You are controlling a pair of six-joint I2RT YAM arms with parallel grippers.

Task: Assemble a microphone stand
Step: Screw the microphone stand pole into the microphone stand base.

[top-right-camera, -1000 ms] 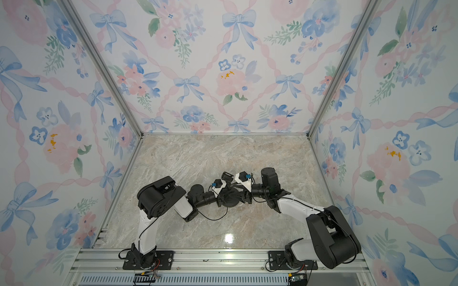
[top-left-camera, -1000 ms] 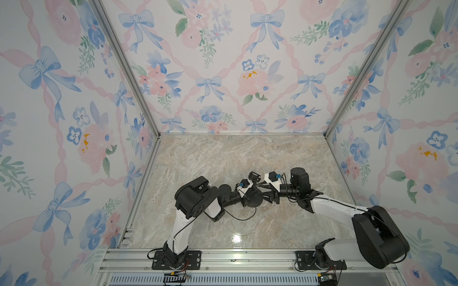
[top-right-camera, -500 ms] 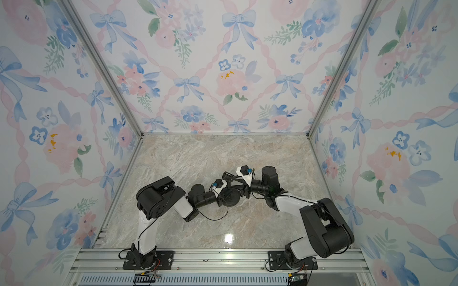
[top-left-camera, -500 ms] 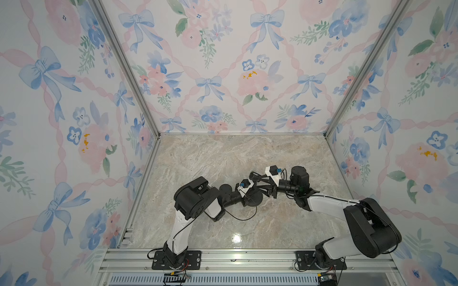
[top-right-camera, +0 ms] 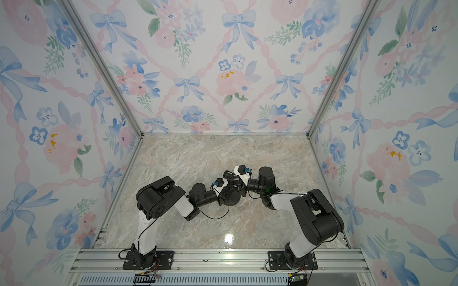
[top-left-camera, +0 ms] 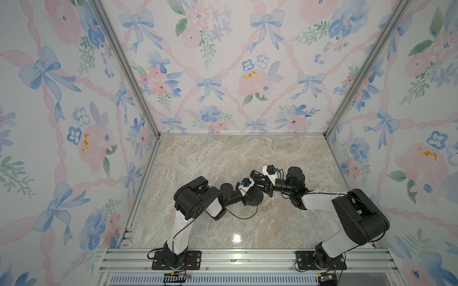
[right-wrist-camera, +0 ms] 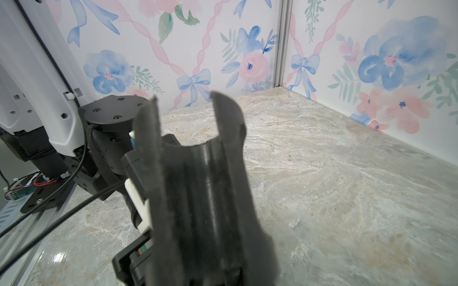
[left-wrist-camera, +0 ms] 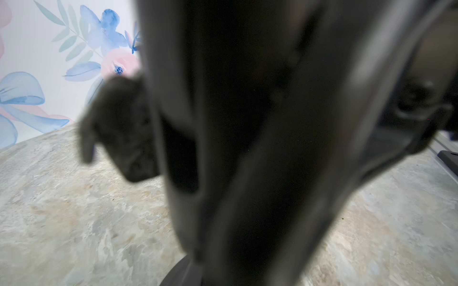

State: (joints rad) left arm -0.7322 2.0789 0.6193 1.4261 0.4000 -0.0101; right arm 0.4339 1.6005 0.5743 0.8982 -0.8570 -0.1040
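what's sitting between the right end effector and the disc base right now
nothing loose on the marble table shows between them. the right end effector hangs at the far-right edge of the disc base; the left end effector, shut, crowds the base's left side.

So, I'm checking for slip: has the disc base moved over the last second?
No. The disc base sits equally far from the front rail as before.

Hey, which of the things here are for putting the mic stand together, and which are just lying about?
For the job:
- black disc base
- rod with clip

Just there:
- loose black cable
- floral walls
- aluminium rail
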